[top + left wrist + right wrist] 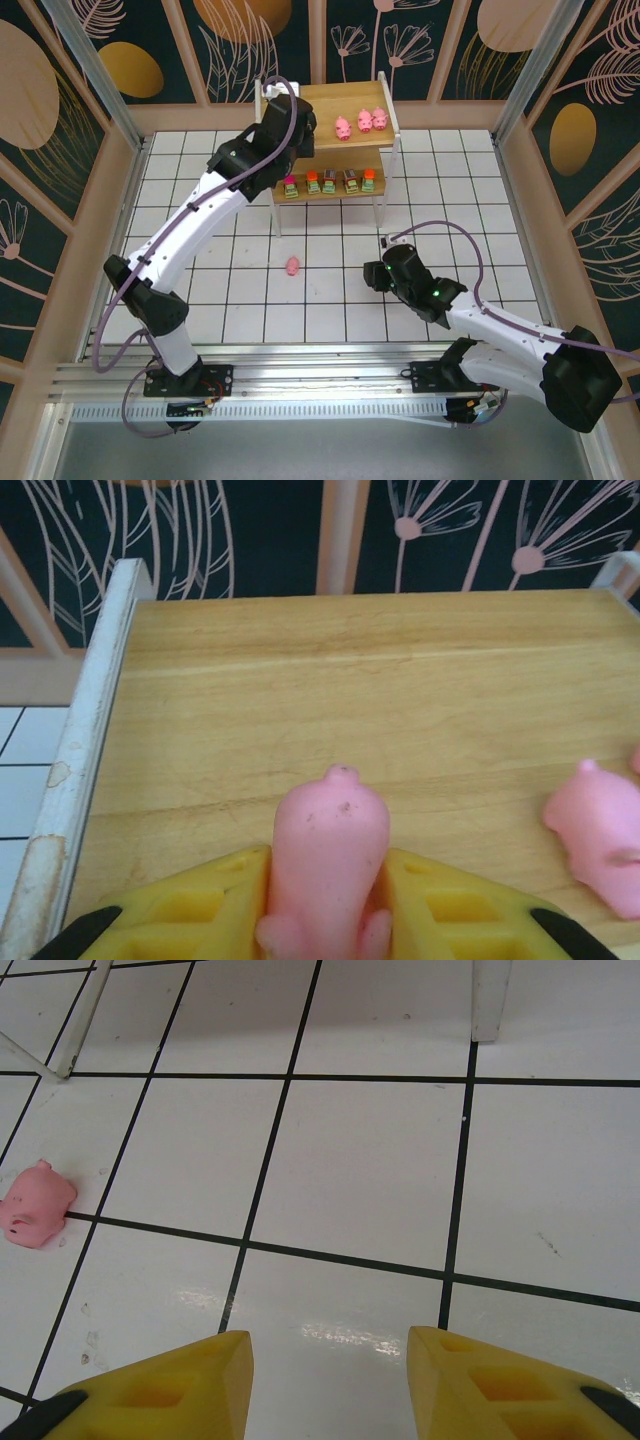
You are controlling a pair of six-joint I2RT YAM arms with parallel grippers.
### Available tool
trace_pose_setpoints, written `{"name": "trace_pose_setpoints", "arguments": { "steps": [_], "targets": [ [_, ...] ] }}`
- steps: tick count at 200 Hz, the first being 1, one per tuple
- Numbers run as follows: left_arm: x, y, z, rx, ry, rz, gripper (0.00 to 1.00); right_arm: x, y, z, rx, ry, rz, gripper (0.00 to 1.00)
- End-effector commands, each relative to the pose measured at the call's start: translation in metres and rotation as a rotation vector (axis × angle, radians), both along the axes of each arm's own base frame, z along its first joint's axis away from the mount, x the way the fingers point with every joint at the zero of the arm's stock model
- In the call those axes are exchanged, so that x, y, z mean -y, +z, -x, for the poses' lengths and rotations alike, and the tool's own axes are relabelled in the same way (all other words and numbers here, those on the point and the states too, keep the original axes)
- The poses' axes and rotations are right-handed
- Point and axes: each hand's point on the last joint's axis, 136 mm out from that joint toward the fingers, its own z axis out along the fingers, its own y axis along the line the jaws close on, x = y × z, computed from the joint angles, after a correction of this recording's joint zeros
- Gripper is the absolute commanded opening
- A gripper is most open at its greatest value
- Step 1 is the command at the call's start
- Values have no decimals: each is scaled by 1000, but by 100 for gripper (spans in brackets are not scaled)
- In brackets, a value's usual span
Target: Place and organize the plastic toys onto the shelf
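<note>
three pigs (361, 123) at shelf (325, 105) top's right edge, toy vehicles below. left gripper (325, 910) grasps fourth pig (330, 840); fifth pig (292, 266) on table (450, 200); right gripper (330, 1380) released.

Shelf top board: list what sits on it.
Three pigs stand on the board's right half. The left tool grips a fourth pig over the left half; the arm hides that part from above.

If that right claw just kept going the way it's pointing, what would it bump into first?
Most likely the white tiled table, ahead of the open right gripper. The loose pink pig lies off to one side; depth is hard to judge.
</note>
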Motion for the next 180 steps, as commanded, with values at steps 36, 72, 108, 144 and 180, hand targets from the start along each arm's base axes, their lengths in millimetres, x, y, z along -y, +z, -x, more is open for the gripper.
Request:
{"name": "trace_pose_setpoints", "arguments": {
  "steps": [36, 72, 108, 144, 180],
  "targets": [
    [-16, -14, -10, -24, 44, -14, 32, -2, 1, -1, 2, -4, -17, 45],
    [-16, -20, -13, -35, 43, -13, 33, -2, 0, -1, 1, -6, -16, 46],
    [-16, -24, -15, -40, 45, -15, 43, -2, 0, -1, 1, -6, -16, 46],
    [-14, -27, -16, -44, 38, -14, 46, -2, 1, -1, 2, -5, -15, 46],
    [-14, -22, -16, -33, 39, -7, 49, -2, 2, -1, 3, -6, -18, 46]
  ]
}}
